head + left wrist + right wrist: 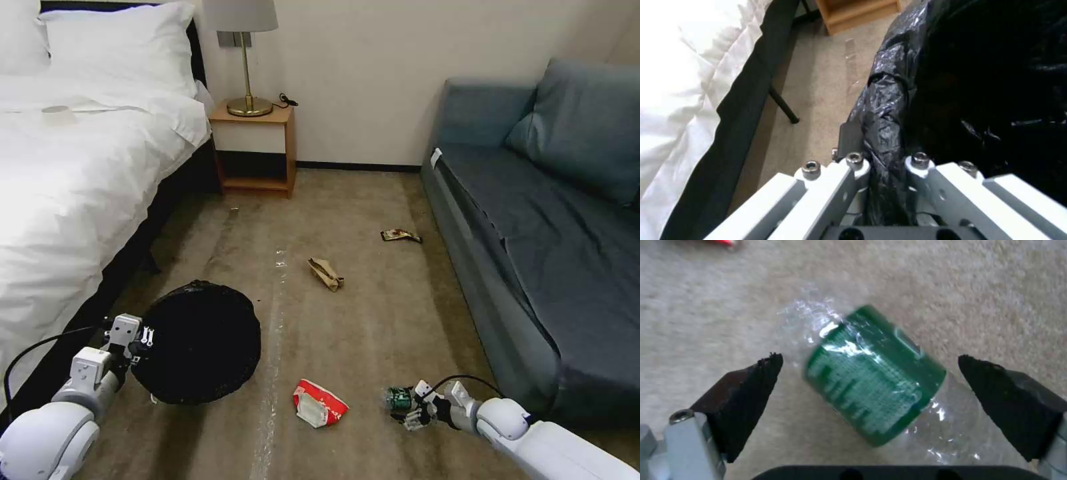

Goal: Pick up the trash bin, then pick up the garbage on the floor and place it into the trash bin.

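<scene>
The trash bin (200, 340), lined with a crinkled black bag, hangs at the lower left with my left gripper (137, 340) shut on its rim; the left wrist view shows the bag-covered rim (885, 133) clamped between the fingers. A clear plastic bottle with a green label (399, 399) lies on the carpet at the lower right. My right gripper (415, 408) is open with a finger on each side of the bottle (876, 393), not touching it. More garbage lies on the floor: a red-and-white packet (320, 403), a brown paper bag (326, 273) and a dark wrapper (401, 235).
A bed with white linen (80, 173) runs along the left, close to the bin. A wooden nightstand (257, 150) with a lamp stands at the back wall. A grey-blue sofa (547, 233) lines the right side, close to my right arm.
</scene>
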